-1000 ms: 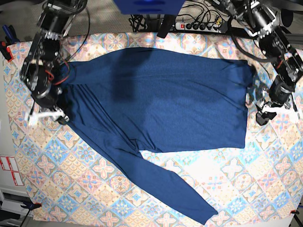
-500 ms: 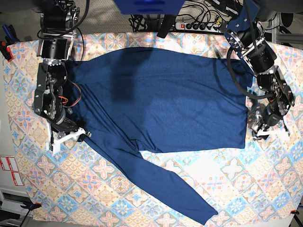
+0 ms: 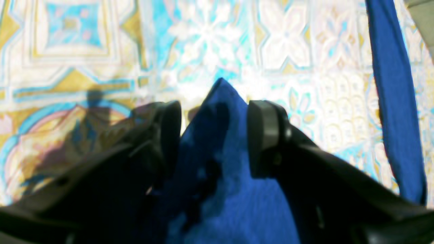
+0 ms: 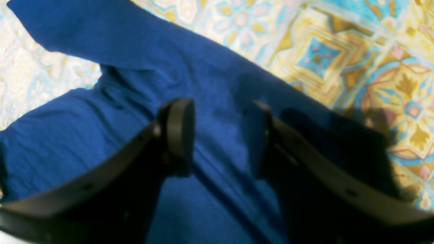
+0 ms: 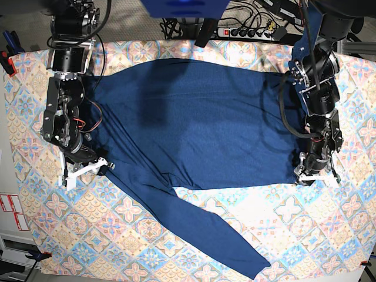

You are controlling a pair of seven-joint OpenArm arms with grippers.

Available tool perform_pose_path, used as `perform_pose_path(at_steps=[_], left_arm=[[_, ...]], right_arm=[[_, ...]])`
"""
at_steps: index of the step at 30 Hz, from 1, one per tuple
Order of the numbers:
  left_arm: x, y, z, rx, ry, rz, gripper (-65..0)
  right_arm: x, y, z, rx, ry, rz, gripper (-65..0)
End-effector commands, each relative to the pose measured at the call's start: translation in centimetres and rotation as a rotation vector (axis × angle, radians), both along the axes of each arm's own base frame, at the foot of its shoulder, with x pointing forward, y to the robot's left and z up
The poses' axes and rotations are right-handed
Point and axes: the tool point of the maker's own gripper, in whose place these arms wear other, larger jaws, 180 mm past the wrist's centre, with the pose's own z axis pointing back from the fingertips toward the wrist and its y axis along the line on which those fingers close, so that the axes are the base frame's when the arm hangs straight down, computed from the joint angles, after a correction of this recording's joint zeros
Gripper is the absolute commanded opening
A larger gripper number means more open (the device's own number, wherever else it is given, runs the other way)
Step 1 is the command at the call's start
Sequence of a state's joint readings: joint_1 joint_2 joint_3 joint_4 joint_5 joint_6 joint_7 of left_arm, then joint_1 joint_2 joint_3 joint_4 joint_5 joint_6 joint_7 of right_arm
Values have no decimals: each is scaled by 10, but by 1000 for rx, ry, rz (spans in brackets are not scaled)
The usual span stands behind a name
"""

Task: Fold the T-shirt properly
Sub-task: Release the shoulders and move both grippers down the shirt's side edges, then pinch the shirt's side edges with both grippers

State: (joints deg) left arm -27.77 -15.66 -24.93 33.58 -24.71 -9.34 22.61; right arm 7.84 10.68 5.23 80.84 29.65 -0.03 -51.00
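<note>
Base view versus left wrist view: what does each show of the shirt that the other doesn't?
Only the base view shows the whole dark navy-blue long-sleeved knit T-shirt spread flat, one sleeve running diagonally toward the near edge, with the right end effector at the opposite side. Only the left wrist view shows a pointed corner of the fabric lying between the left end effector's open fingers, which are not closed on it. Both show the shirt on the pastel patterned tablecloth and the left end effector at its corner.
</note>
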Motion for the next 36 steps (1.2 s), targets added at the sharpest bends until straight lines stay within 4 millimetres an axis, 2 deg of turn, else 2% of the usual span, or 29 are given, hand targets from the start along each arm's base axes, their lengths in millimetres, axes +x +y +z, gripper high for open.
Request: perform_pose_path(at_steps=[1,4,9,13,17,21,23,25,32,36], left_arm=[[15,12,18,22,-64,25,-343],[17,7,15,14,-54,22,-342],[15,-3,5,30,-44,13,-341],[6,-10,-11,26,1,3,-345],[0,-26,-25,-2,32,-13,-345],[-14,-30,-39,-8,63,-17,-346],[-21,-39,-47,-21,77,-28,-348],[-28,-41,-53,-25,91,-32,-381],[-36,-49,-61,-63,138,-55,-650],[-36,-50,-62,-63,143,-59,-650]], right_arm=[[10,-5,18,-16,-58,1,-403],[10,-4,22,-17,-67,5,-403],[5,-5,17,-18,-54,3,-403],[4,-4,16,-18,-52,4,-403],[4,-4,16,-18,-52,5,-403],[4,-4,16,-18,-52,5,-403],[4,-4,16,-18,-52,5,-403],[4,-4,16,-18,-52,5,-403],[5,-4,16,-18,-53,5,-403],[6,-4,16,-18,-55,4,-403]])
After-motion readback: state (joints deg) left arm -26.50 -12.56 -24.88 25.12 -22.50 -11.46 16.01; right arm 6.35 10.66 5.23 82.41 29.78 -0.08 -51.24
